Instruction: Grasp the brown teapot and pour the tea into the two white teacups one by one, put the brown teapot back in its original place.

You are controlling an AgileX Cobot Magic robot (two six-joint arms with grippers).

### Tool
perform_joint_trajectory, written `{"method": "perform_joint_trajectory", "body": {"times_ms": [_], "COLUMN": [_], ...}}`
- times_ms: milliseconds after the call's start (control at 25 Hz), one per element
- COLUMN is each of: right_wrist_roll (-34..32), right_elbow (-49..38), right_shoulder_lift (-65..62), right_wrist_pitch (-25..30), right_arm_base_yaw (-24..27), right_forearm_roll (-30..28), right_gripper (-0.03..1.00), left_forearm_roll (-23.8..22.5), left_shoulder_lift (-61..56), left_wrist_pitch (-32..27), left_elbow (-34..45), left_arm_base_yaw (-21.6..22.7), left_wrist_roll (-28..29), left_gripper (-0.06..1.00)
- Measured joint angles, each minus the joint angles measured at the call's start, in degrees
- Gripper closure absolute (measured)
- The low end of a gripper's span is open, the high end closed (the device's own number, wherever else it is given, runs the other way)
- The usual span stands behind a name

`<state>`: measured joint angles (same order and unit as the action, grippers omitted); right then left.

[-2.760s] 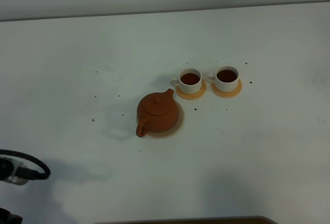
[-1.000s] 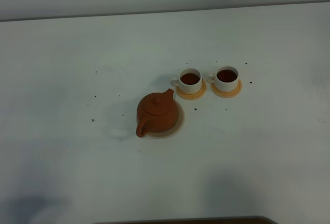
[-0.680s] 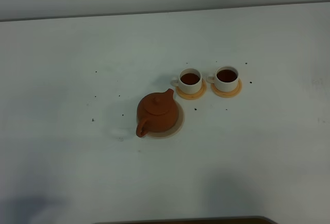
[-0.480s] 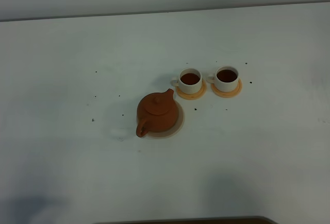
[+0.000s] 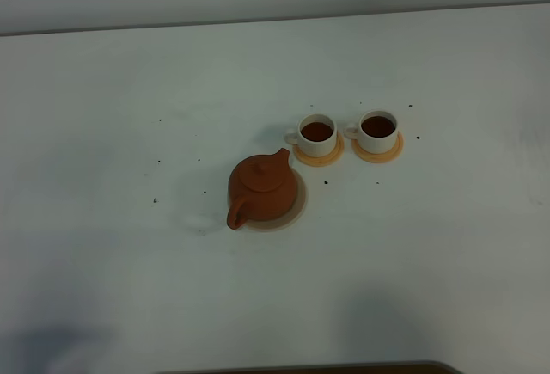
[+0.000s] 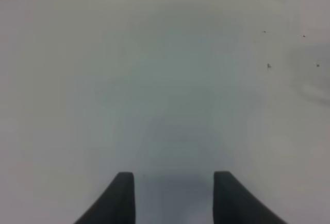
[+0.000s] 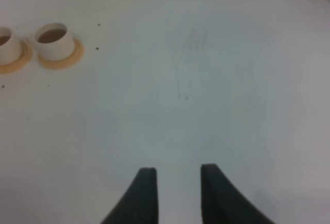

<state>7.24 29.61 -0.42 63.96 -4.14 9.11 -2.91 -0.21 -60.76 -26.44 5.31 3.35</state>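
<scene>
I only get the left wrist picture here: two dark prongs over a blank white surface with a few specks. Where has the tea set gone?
Observer: It's on the table, outside your view. In the high camera the brown teapot sits on a pale wooden disc near the middle of the table.
Operator: And the cups?
Observer: Two white teacups stand side by side beyond the pot, each on an orange coaster, both holding dark tea.
Operator: Is the other arm busy with them?
Observer: No. The right gripper hangs over bare table with its jaws apart and nothing between them; the cups show off to one side of its camera.
</scene>
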Motion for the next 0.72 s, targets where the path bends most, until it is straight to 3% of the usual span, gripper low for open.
{"method": "perform_joint_trajectory", "body": {"times_ms": [720], "right_wrist_roll": [0.1], "right_elbow": [0.0], "right_shoulder_lift": [0.0], "right_wrist_pitch": [0.0], "right_arm_base_yaw": [0.0], "right_forearm_roll": [0.0], "right_gripper": [0.73], "left_forearm_roll": [0.0], "left_shoulder_lift": [0.0], "left_wrist_pitch": [0.0], "left_elbow": [0.0], "left_arm_base_yaw": [0.8], "left_wrist_roll": [0.1], "left_gripper": [0.55]}}
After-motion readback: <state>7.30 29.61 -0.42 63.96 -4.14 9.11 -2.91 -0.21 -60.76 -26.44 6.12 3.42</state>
